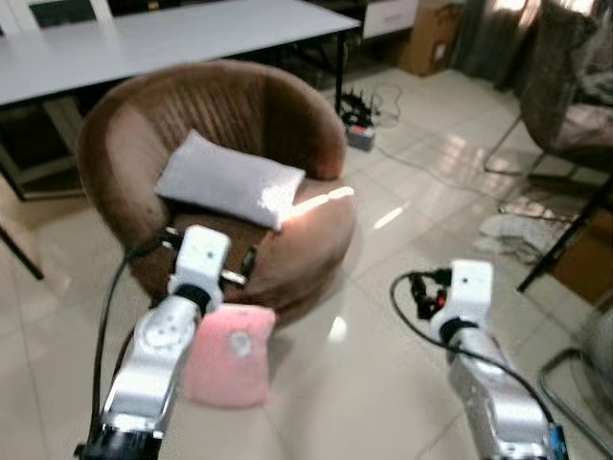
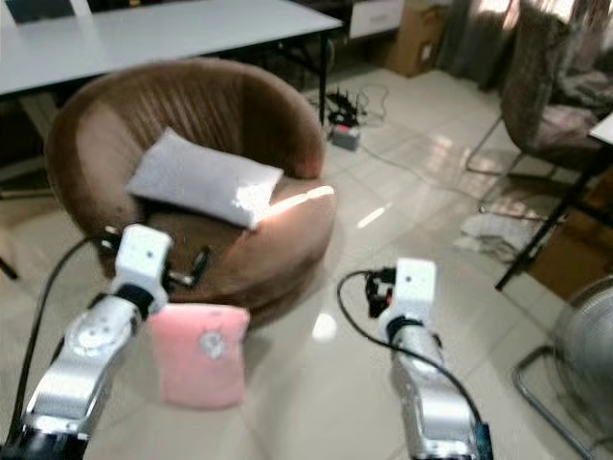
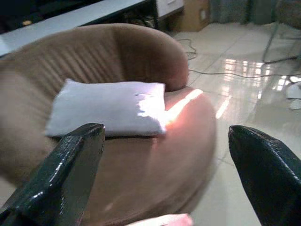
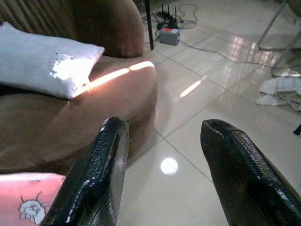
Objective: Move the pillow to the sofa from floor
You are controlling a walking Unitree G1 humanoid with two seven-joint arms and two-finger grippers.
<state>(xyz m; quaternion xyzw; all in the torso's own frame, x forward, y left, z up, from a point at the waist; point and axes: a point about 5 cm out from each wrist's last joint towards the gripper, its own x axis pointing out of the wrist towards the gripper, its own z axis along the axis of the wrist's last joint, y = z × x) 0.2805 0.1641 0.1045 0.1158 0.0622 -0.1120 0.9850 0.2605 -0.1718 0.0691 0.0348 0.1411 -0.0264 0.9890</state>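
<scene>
A pink pillow [image 1: 228, 356] stands on the tiled floor, leaning against the front of the round brown sofa [image 1: 287, 259]; its corner also shows in the right wrist view, pink pillow [image 4: 23, 200]. A grey pillow [image 1: 230, 180] lies on the sofa seat. My left gripper [image 1: 210, 247] hovers open in the air in front of the sofa, holding nothing. In the left wrist view its fingers [image 3: 66, 174] stand wide apart and point at the grey pillow [image 3: 106, 106]. My right gripper [image 1: 426, 295] is open over bare floor to the sofa's right.
A long white table [image 1: 172, 38] stands behind the sofa. A power strip with cables [image 1: 359, 134] lies on the floor behind the sofa's right side. A chair [image 1: 565, 86], crumpled cloth [image 1: 517, 235] and a fan [image 2: 584, 355] crowd the right. A cardboard box [image 1: 426, 38] sits at the back.
</scene>
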